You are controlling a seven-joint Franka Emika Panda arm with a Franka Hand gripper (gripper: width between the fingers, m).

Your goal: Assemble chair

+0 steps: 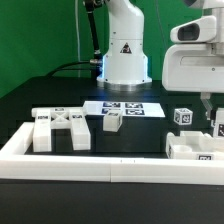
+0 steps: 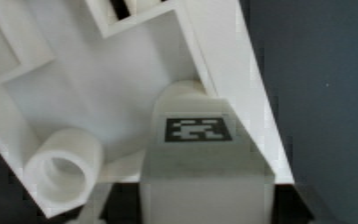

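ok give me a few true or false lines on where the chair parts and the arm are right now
1. The end effector hangs at the exterior view's left. False: it is at the right, near the chair parts there.
2. The marker board lies flat in front of the robot base. True.
3. The table is white. False: it is dark.
4. The wide flat part lies at the exterior view's left. True.

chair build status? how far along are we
Early. Done: nothing looks joined. The wide tagged panel, small block and tagged cube lie apart. In hand: the gripper is low at the white part by the border rail, at the exterior view's right. It grips that part. Left: essentially all the joining.
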